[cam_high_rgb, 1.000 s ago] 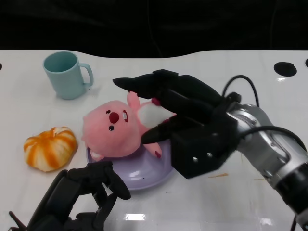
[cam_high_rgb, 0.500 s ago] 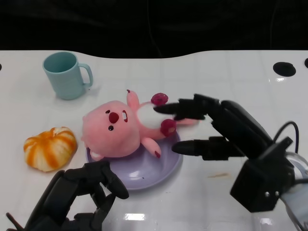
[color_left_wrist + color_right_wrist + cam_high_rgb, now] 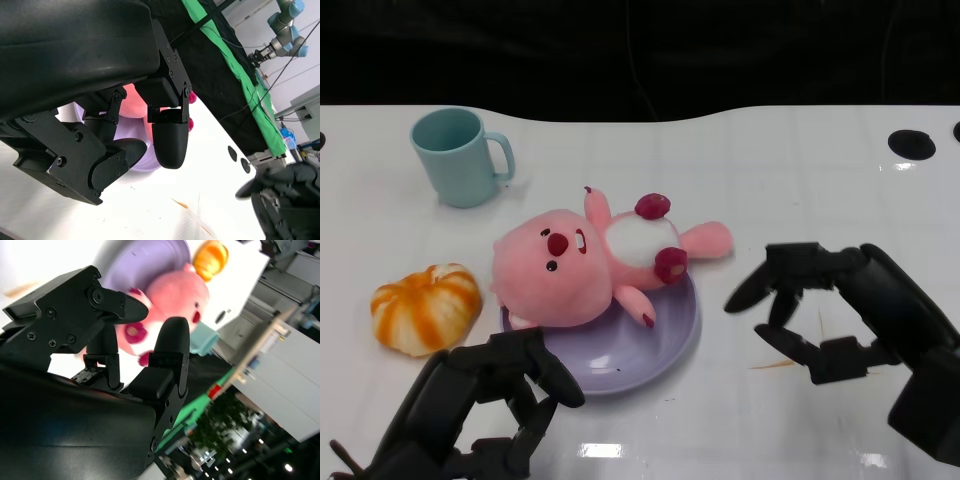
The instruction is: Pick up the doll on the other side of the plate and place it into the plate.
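1. The pink plush doll (image 3: 590,262) with a big round head, a white belly and dark red paws lies on its back, partly in the round lilac plate (image 3: 665,340). Its head and body rest on the far and left part of the plate, and one leg and its tail reach over the right rim to the white table (image 3: 770,170).
2. The same doll (image 3: 175,295) and the plate (image 3: 145,257) are seen beyond the fingers in the right wrist view.
3. The right black hand (image 3: 830,310) is to the right of the plate, apart from the doll. Its fingers are curved but spread apart, and nothing is between them.
4. The left black hand (image 3: 485,400) is at the near-left side of the plate, low over the table. Its fingers are bent inward and they hold nothing; one fingertip (image 3: 565,392) is just over the near rim of the plate.
5. A light blue ceramic mug (image 3: 460,155) with a handle stands upright at the far left of the table, well apart from the plate.
6. An orange and white striped toy pumpkin (image 3: 425,308) lies to the left of the plate, just beside the head of the doll.
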Robot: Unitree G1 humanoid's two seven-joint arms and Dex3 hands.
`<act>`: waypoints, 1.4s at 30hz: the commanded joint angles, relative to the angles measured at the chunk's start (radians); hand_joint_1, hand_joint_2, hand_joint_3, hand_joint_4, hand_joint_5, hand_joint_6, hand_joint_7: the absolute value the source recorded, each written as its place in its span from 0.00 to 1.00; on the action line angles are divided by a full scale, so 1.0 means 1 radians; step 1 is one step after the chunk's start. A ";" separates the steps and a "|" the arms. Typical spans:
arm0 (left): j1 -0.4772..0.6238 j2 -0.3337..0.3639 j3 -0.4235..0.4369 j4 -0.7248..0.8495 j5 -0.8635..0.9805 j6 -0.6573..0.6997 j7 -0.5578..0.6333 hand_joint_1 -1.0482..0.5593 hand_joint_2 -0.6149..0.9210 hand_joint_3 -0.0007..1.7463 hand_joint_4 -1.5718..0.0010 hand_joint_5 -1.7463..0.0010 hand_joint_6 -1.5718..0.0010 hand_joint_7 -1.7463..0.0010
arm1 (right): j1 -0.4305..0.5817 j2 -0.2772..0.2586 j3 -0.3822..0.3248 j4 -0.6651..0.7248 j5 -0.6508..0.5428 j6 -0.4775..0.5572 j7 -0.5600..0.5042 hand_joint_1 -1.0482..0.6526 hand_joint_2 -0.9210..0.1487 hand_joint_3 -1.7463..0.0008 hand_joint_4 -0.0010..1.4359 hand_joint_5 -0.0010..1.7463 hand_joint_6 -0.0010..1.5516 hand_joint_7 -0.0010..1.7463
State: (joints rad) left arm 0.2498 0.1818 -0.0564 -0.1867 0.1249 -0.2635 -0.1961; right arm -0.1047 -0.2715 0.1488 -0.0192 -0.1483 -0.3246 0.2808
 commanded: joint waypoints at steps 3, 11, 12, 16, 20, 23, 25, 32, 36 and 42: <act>-0.012 0.009 -0.001 0.002 0.012 0.003 0.010 0.61 0.73 0.63 0.50 0.11 0.46 0.35 | 0.098 -0.038 -0.046 -0.135 0.081 0.130 0.060 0.68 0.45 0.34 0.60 0.76 0.57 0.60; -0.010 0.016 0.009 0.005 -0.007 -0.002 0.003 0.61 0.73 0.63 0.51 0.10 0.46 0.35 | 0.182 -0.040 -0.069 -0.275 0.112 0.241 0.071 0.73 0.50 0.24 0.57 0.86 0.56 0.67; -0.010 0.019 0.012 0.008 -0.010 -0.005 0.001 0.61 0.73 0.63 0.51 0.10 0.46 0.35 | 0.184 -0.036 -0.065 -0.276 0.107 0.244 0.067 0.73 0.50 0.23 0.58 0.86 0.56 0.68; -0.010 0.028 0.020 0.015 -0.017 -0.009 -0.005 0.61 0.73 0.63 0.51 0.11 0.46 0.36 | 0.183 -0.017 -0.053 -0.241 0.099 0.229 0.053 0.75 0.54 0.18 0.61 0.89 0.56 0.72; -0.011 0.034 0.026 0.023 -0.023 -0.009 -0.010 0.61 0.74 0.62 0.51 0.12 0.46 0.36 | 0.165 -0.008 -0.052 -0.172 0.089 0.194 0.044 0.75 0.56 0.15 0.62 0.93 0.56 0.75; -0.013 0.040 0.026 0.029 -0.018 -0.014 -0.008 0.61 0.74 0.62 0.51 0.12 0.47 0.36 | 0.143 -0.016 -0.052 -0.110 0.078 0.172 0.051 0.74 0.56 0.13 0.61 0.98 0.55 0.81; -0.014 0.043 0.025 0.033 -0.016 -0.018 -0.009 0.61 0.74 0.62 0.51 0.12 0.46 0.37 | 0.133 -0.020 -0.052 -0.081 0.072 0.162 0.054 0.73 0.55 0.14 0.62 1.00 0.54 0.86; -0.016 0.049 0.027 0.034 -0.016 -0.019 -0.008 0.62 0.74 0.62 0.51 0.11 0.46 0.37 | 0.123 -0.023 -0.051 -0.064 0.054 0.148 0.057 0.72 0.56 0.14 0.63 1.00 0.52 0.88; -0.017 0.047 0.029 0.045 -0.036 -0.026 -0.011 0.62 0.74 0.62 0.51 0.11 0.46 0.36 | 0.119 -0.027 -0.054 -0.050 0.053 0.123 0.062 0.71 0.57 0.14 0.62 1.00 0.51 0.89; -0.012 0.046 0.020 0.037 -0.031 -0.025 -0.001 0.62 0.74 0.62 0.51 0.11 0.46 0.36 | 0.123 -0.031 -0.062 -0.050 0.060 0.119 0.067 0.71 0.57 0.14 0.62 1.00 0.51 0.89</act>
State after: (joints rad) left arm 0.2353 0.2181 -0.0391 -0.1486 0.0879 -0.2795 -0.1967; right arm 0.0195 -0.2832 0.0987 -0.0695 -0.0968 -0.1953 0.3430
